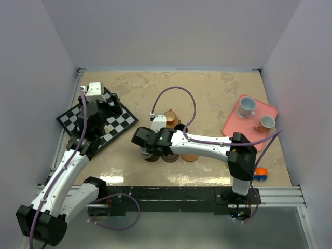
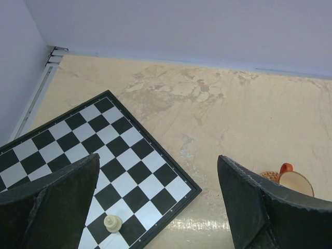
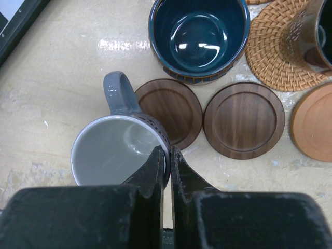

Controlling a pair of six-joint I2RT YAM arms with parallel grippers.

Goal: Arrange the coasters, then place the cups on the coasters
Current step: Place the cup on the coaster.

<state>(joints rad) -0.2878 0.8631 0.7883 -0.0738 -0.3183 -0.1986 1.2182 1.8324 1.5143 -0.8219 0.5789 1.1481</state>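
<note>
1. The pale grey cup (image 3: pixel 111 155) looks like glazed ceramic. I judge it stiff, brittle and smooth enough to slip, with enough weight to pull on a one-sided hold.
2. The sensible holds are the rim wall, with one finger inside and one outside, or the handle (image 3: pixel 116 88), which points to the far side. A rim pinch sits off the cup's centre, so the cup may tip or swing if it is carried fast.
3. The right gripper (image 3: pixel 168 154) is pressed almost together. It pinches the cup's right-hand wall at the rim, one finger in the bowl and the other outside.
4. The bowl of the cup lies to the left of the fingers. The cup is at the near-left edge of the left dark brown coaster (image 3: pixel 174 111) and overlaps its rim in the wrist view. I cannot tell whether the cup is lifted or rests on the table (image 3: pixel 62 62).
5. The second dark brown coaster (image 3: pixel 244 119) lies bare just to the right. The dark blue cup (image 3: pixel 199 36) stands just beyond both.
6. The left gripper (image 2: pixel 158 158) is spread wide and holds nothing. It hangs over the chessboard (image 2: pixel 129 140) at the far left, well apart from the cup.
</note>
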